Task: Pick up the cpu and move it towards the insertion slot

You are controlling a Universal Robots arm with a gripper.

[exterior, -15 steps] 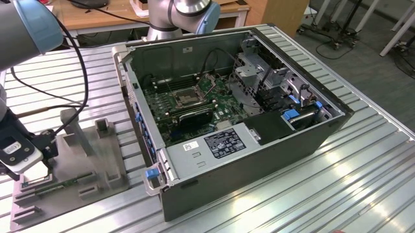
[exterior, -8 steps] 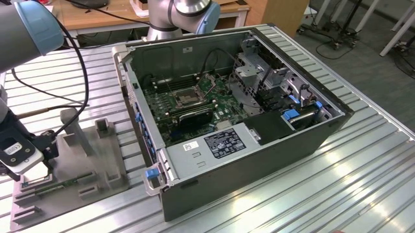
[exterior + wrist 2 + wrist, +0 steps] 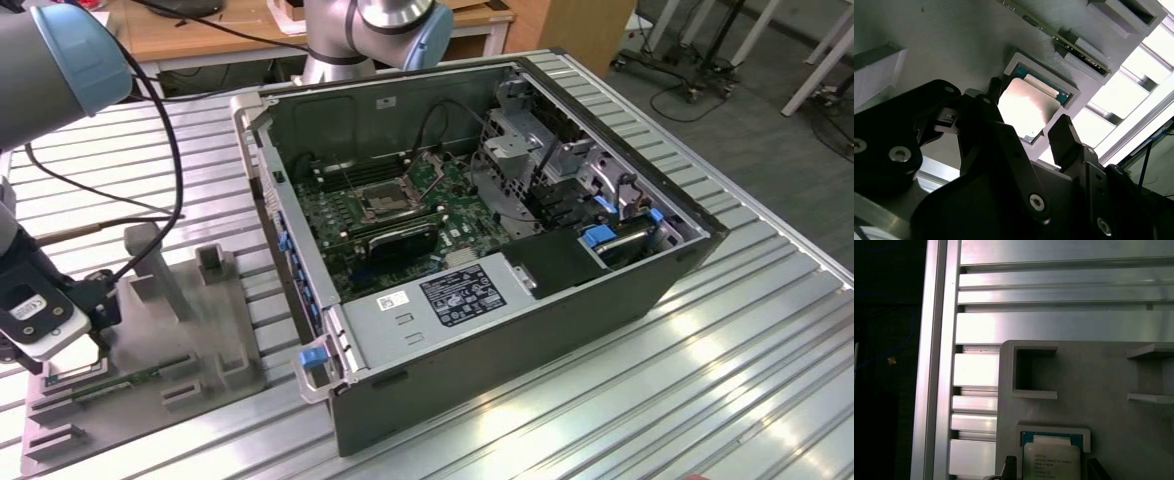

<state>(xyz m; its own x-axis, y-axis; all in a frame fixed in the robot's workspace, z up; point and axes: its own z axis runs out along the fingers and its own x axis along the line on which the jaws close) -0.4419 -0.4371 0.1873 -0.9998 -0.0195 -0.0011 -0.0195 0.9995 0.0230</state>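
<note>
— Gripper (image 3: 1029,108) status?
— I read jaws spread, straddling the cpu (image 3: 1026,114), not pinching.
— Cpu location?
— Flat in the grey holder (image 3: 203,345) pocket; socket (image 3: 380,203) well apart, inside the computer case (image 3: 561,315).

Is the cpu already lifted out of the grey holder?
No, the cpu lies flat in the grey holder, with the open gripper straddling it.

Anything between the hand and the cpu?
No. In the second wrist view the open hand hangs over the cpu, seated in the grey tray; the gap is bare.
</note>
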